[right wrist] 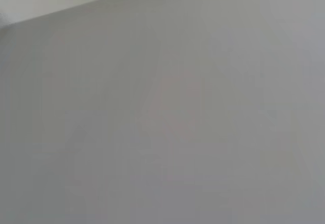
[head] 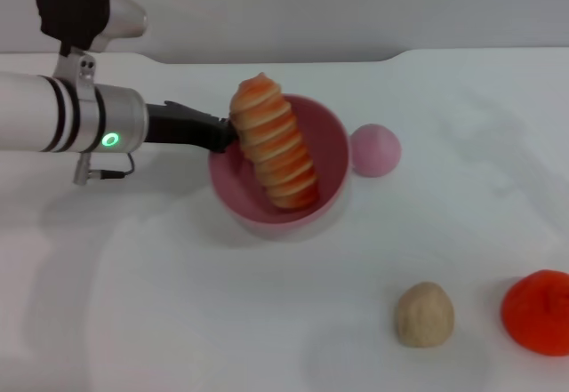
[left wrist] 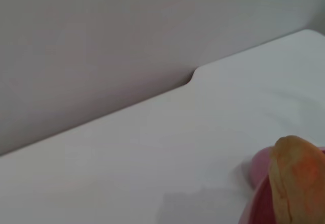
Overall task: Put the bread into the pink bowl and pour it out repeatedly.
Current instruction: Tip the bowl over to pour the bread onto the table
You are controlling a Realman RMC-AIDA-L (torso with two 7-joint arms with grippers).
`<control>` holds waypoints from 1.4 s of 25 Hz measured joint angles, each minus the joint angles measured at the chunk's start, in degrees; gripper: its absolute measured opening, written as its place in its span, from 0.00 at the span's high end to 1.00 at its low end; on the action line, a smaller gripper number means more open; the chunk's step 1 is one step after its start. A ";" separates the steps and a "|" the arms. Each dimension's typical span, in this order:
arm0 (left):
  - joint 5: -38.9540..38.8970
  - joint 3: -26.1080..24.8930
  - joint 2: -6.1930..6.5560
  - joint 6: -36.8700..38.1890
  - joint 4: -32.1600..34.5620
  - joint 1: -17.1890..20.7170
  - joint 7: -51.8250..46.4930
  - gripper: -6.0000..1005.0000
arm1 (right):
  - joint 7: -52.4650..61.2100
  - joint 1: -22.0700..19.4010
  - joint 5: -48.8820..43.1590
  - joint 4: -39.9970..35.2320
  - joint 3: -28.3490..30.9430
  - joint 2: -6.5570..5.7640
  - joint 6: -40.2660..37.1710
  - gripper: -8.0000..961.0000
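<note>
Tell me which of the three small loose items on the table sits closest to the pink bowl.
The small pink dome. It sits right beside the pink bowl, on the robot's right of it. The beige lump and the red-orange blob lie well away, nearer the table's front.

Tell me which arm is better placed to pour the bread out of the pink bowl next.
Left, most likely. The left tool is already at the rim of the pink bowl, which is tilted with the bread leaning inside. The right arm is not in the head view.
</note>
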 joint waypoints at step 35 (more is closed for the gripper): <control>7.43 26.10 -0.13 -39.04 7.16 3.26 0.01 0.95 | -19.14 -0.06 40.66 34.32 4.28 0.30 -29.69 0.39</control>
